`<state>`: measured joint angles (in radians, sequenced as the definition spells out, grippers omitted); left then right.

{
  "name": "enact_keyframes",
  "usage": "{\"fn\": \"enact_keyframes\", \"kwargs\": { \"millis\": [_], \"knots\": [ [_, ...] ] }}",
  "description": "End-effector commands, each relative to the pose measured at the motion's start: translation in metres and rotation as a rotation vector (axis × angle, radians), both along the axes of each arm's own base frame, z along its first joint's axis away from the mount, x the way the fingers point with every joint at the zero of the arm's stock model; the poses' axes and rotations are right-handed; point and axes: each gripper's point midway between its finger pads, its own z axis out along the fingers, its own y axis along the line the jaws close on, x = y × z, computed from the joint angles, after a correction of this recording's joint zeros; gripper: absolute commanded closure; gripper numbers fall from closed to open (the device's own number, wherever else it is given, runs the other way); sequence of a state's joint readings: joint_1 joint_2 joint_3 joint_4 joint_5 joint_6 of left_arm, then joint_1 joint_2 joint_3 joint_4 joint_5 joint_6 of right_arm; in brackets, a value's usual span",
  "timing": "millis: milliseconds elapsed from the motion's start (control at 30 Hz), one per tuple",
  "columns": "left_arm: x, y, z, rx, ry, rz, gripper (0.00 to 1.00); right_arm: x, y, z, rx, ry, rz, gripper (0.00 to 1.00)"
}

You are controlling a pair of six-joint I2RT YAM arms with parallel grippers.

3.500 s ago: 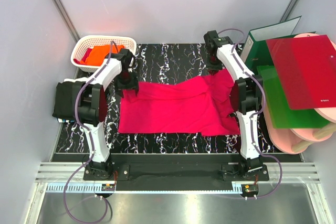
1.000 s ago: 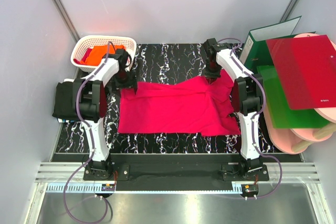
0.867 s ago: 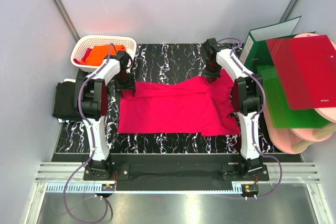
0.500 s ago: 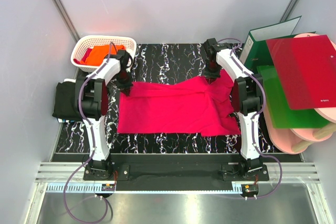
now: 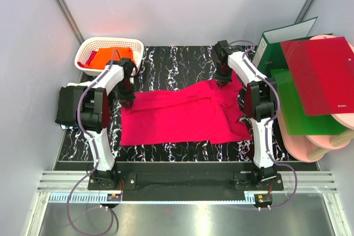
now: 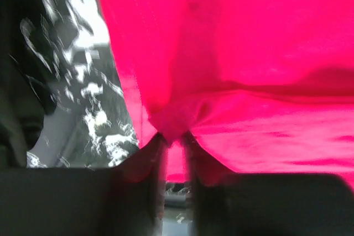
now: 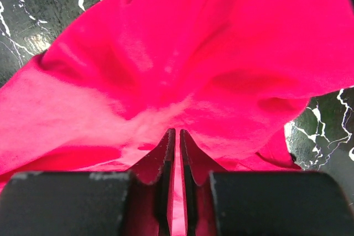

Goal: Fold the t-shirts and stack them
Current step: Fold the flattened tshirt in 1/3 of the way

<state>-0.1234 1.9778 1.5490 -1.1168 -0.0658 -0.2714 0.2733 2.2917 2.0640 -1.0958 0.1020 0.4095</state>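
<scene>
The only writing in sight is a small mark near the right edge of the red folder (image 5: 321, 73), too small to read from the top view; the green folder (image 5: 298, 111) under it and the green binder (image 5: 276, 40) behind show no legible text. The left claw (image 5: 128, 96) is clamped on the far left corner of the crimson-pink t-shirt (image 5: 182, 117): in the left wrist view its fingers (image 6: 148, 165) stand close together with a pinch of the cloth bunched between them, though that view is blurred and the finger bases are dark and hard to make out. The right claw (image 5: 222, 81) is clamped on the same shirt at its far right part; the right wrist view shows the fingers (image 7: 164, 161) almost together, a thin fold of pink cloth in the slit between them. The shirt lies spread across the middle of the black marbled desk (image 5: 177, 62), between the two arms, its right edge partly hidden by the right arm. An orange t-shirt (image 5: 105, 56) lies crumpled in the white basket (image 5: 110, 41) at the far left corner. A black t-shirt (image 5: 69, 106) sits at the left edge of the desk, partly covered by the left arm.
</scene>
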Motion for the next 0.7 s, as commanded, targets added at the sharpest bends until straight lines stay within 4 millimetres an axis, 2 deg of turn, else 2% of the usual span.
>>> {"fn": "enact_keyframes", "kwargs": {
  "millis": [0,67,100,233,267,300,367,400,500,533,667],
  "knots": [
    [-0.036,0.011,-0.009,0.053,0.142,0.002,0.37,0.004,0.009,0.017,0.028,-0.038,0.028,0.85],
    [-0.034,0.014,-0.003,0.072,0.113,0.012,0.1,0.004,0.009,0.016,0.03,-0.037,0.03,0.85],
    [-0.028,0.015,0.003,0.074,0.083,0.015,0.03,0.004,0.01,0.016,0.033,-0.037,0.031,0.85],
    [0.0,0.007,0.036,0.028,-0.067,0.015,0.01,0.004,0.012,0.014,0.041,-0.031,0.033,0.85],
    [0.007,0.003,0.043,0.012,-0.1,0.016,0.04,0.004,0.012,0.014,0.043,-0.029,0.034,0.85],
    [0.019,0.001,0.054,0.005,-0.149,0.017,0.2,0.004,0.013,0.012,0.047,-0.023,0.037,0.85],
    [0.031,-0.003,0.06,-0.006,-0.189,0.02,0.79,0.003,0.014,0.012,0.052,-0.019,0.04,0.85],
    [0.041,-0.005,0.067,-0.016,-0.218,0.023,1.0,0.003,0.015,0.011,0.054,-0.016,0.042,0.85],
    [0.055,-0.012,0.055,-0.017,-0.201,-0.001,1.0,0.002,0.015,0.011,0.055,-0.013,0.043,0.85],
    [0.056,-0.013,0.04,-0.013,-0.16,-0.003,1.0,0.003,0.015,0.01,0.056,-0.012,0.043,0.85],
    [0.053,-0.017,0.007,-0.018,-0.072,-0.006,1.0,0.001,0.016,0.008,0.055,-0.003,0.046,0.85]
  ]
}}
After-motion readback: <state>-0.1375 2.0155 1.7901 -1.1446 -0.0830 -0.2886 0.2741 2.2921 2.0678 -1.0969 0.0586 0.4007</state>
